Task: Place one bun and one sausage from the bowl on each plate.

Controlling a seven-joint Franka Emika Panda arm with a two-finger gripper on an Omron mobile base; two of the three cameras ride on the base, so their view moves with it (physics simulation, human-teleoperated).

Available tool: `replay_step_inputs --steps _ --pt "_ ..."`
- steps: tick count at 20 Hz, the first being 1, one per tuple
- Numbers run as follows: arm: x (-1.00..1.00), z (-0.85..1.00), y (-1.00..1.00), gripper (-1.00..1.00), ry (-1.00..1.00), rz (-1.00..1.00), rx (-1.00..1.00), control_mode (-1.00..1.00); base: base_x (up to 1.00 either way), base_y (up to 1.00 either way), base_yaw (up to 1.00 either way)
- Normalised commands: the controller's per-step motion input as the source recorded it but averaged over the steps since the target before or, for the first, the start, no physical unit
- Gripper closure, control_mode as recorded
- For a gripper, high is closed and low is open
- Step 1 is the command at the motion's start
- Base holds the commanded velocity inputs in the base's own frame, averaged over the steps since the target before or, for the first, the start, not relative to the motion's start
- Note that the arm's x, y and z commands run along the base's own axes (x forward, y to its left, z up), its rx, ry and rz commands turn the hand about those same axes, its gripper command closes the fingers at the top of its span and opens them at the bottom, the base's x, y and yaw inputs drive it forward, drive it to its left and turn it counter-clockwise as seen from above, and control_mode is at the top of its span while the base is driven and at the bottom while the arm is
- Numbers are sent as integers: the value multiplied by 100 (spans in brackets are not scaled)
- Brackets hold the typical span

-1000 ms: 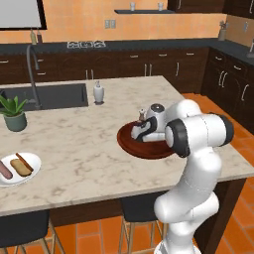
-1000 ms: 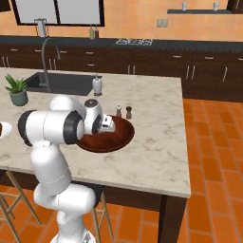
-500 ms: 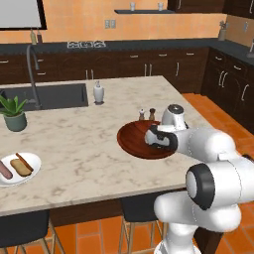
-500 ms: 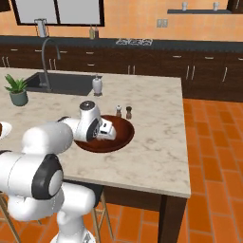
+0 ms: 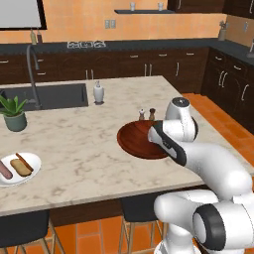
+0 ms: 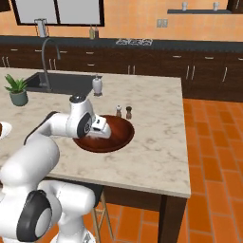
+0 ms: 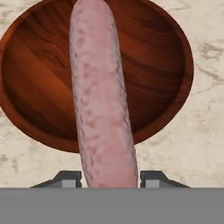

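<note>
The sausage (image 7: 103,96) sits between my two fingers (image 7: 65,178), which pinch it at one end; the rest of it runs away from my hand, lengthwise across the hand view. I hold it by the end so that the free length can go down onto a plate without my fingertips touching the surface first.

The bowl (image 7: 35,87) lies directly beneath the sausage. The visible part of its reddish-brown wooden inside holds nothing else; what the sausage covers I cannot tell. The sausage appears to be clear of the bowl's floor, so I judge the pick done and the carry about to start.

My gripper (image 6: 100,128) hangs over the left part of the bowl (image 6: 118,137) in the right base view, with the arm bent low across the counter (image 5: 89,149). Two small shakers (image 5: 146,114) stand just behind the bowl, near enough that a high, level exit path is advisable.

The white plate (image 5: 31,174) rests well apart from the bowl, at the far left of the counter, and already carries a sausage and a bun side by side. That plate looks complete. This sausage therefore belongs on the other plate, whose location I cannot tell.

A potted plant (image 5: 14,114) and a soap dispenser (image 5: 98,92) stand near the sink (image 5: 49,96).
</note>
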Motion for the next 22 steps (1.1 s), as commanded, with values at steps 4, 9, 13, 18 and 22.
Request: replay_step_inputs --steps 4,9,13,18,22 --pt "-45 34 15 100 11 0 0 -100 0 0 0" --pt "-37 39 9 100 7 2 0 -100 0 0 0" --pt "-36 12 2 100 4 4 0 -100 0 0 0" --pt "-6 0 0 100 0 0 0 100 -49 45 -1" --pt "0 0 0 100 0 0 0 100 -21 100 -1"
